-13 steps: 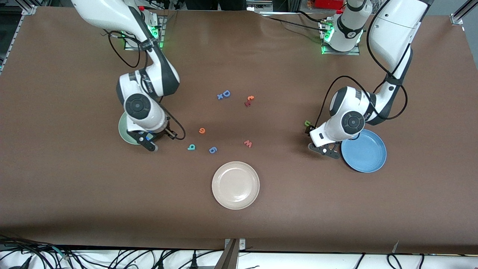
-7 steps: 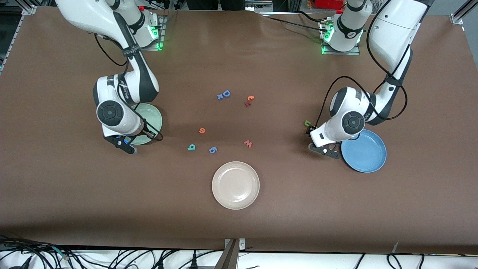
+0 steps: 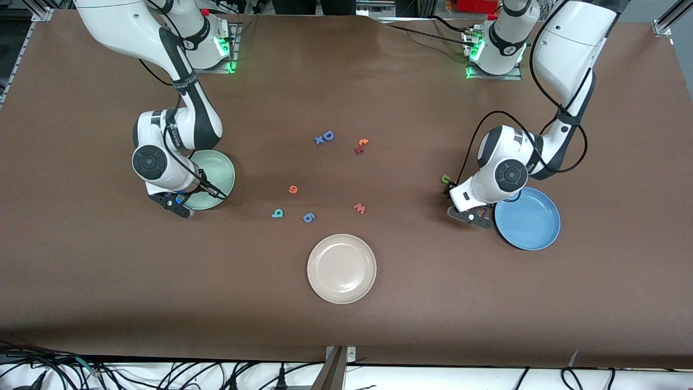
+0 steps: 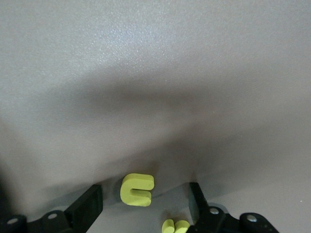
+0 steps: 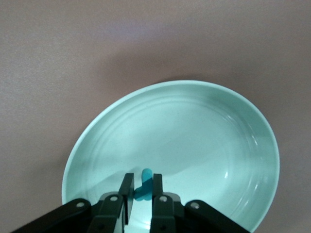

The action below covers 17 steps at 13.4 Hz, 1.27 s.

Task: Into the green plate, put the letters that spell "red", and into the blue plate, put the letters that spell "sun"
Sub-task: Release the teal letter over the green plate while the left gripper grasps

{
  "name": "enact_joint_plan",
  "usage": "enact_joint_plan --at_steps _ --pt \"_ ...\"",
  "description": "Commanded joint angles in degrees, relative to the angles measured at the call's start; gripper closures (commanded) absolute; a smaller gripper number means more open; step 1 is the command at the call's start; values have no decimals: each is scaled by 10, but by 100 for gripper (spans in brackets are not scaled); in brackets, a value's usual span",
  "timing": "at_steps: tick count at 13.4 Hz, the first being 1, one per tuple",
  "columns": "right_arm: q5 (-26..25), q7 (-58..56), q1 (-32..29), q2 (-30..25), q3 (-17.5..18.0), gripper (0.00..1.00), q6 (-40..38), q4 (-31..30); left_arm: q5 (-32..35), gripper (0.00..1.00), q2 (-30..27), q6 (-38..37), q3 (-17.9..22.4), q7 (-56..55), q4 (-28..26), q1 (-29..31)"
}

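Right gripper (image 5: 141,196) hangs over the round pale mint-green plate (image 5: 204,126), near its middle, jaws pinching a small teal foam letter (image 5: 144,183), which we take for the "r". We judge it is held low over the dish so a release drops it inside rather than on the brown table (image 3: 108,281).

Left gripper (image 4: 143,206) sits low at the table beside the round blue plate (image 3: 533,222), jaws spread with a yellow foam "u" (image 4: 137,189) lying flat between them, not yet gripped. A second bit of yellow foam (image 4: 175,226) shows beside one finger; we cannot tell which letter it is.

Taking the green plate as landmark: orange "e" (image 3: 293,189) and teal "d" (image 3: 278,213) lie well apart from it toward the left arm's end, on open table. A blue "g" (image 3: 308,218) lies just beside the "d", so that pick wants care. The beige-white plate (image 3: 341,268) lies nearer the front camera, clear of both.
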Motion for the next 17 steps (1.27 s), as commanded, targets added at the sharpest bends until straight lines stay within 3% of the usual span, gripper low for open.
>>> enact_joint_plan --at_steps 1,2,6,10,14,17 --pt "12 -12 -1 -2 1 7 8 -5 14 43 -4 11 5 -8 -12 -5" --pt "12 -11 -1 -3 1 3 7 -3 14 48 -4 11 5 -8 -12 -5" --pt "12 -7 4 -22 14 2 -22 13 14 55 -4 11 5 -8 -11 -5" --pt "8 98 12 -21 101 2 -27 51 14 68 -5 11 5 -8 -11 -5" --pt "8 187 69 14 105 2 17 86 14 78 -24 0 12 -4 -3 -5" --pt "7 207 89 57 105 2 70 101 14 78 -38 -18 30 21 6 -5"
